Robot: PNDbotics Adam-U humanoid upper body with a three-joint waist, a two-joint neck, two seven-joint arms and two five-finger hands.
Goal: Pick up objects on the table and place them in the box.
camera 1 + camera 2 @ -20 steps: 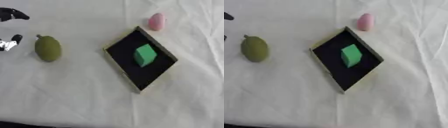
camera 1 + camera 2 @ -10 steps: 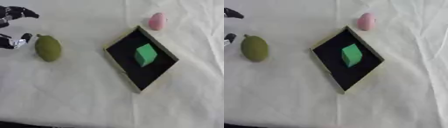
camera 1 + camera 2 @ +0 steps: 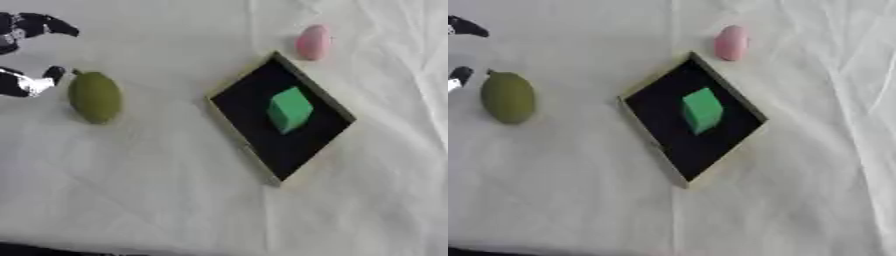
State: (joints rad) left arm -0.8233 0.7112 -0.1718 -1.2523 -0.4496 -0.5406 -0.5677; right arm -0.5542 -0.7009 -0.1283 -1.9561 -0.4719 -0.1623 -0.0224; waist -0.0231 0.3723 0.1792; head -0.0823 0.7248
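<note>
Left robot hand (image 3: 26, 55) open, fingers spread beside olive-green fruit (image 3: 94, 97), green block (image 3: 289, 109) inside black box (image 3: 254, 131), pink object (image 3: 312, 42) beyond box, white-clothed bench (image 3: 157, 190).

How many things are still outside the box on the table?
2: an olive-green fruit on the left, beside the robot's left hand, and a pink object just past the box. A green block is already inside.
</note>
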